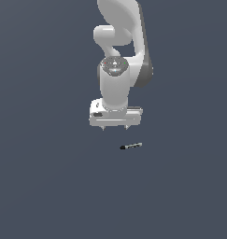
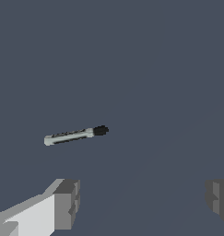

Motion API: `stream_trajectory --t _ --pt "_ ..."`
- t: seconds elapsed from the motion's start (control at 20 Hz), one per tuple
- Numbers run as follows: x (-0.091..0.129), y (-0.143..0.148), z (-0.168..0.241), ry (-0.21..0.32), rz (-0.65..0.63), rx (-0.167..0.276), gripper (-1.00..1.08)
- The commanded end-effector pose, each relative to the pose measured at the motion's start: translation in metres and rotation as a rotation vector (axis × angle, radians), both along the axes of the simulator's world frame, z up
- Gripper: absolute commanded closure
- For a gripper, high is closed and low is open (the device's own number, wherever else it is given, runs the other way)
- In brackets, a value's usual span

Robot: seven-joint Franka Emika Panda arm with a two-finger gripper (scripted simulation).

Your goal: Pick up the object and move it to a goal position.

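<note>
The object (image 1: 131, 146) is a tiny thin rod, grey speckled with a black end, lying flat on the dark grey floor. In the wrist view the object (image 2: 75, 135) lies apart from both fingers. My gripper (image 1: 115, 128) hangs well above the floor and slightly toward the exterior view's left of the rod, pointing down. It is open, with nothing between its fingers (image 2: 66, 203). The two short fingertips stand wide apart, far wider than the rod. The rod's black end points toward the exterior view's left.
The white arm (image 1: 118, 56) rises behind the gripper in the exterior view. Plain dark grey floor (image 1: 49, 177) surrounds the rod on all sides. No other objects show.
</note>
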State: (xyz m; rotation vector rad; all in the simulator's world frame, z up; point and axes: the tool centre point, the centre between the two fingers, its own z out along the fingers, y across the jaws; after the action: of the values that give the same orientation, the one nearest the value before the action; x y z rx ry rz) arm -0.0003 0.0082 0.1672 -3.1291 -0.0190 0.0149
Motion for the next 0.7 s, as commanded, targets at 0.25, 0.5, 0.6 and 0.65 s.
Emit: stream_trajectory --t 0.25,0.5,0.6,0.65 --pt "0.0024 0.0014 -0.0037 -0.003 0.002 -0.010 -0.92" --pt "0.0051 0.0026 -0.0074 -0.007 0.013 -0.022 -0.92" --pt "0.0050 0.0028 -0.0072 -0.007 0.015 -0.023 -0.92" --pt "0.0049 0.0025 -0.0072 -0.007 0.013 -0.022 -0.92"
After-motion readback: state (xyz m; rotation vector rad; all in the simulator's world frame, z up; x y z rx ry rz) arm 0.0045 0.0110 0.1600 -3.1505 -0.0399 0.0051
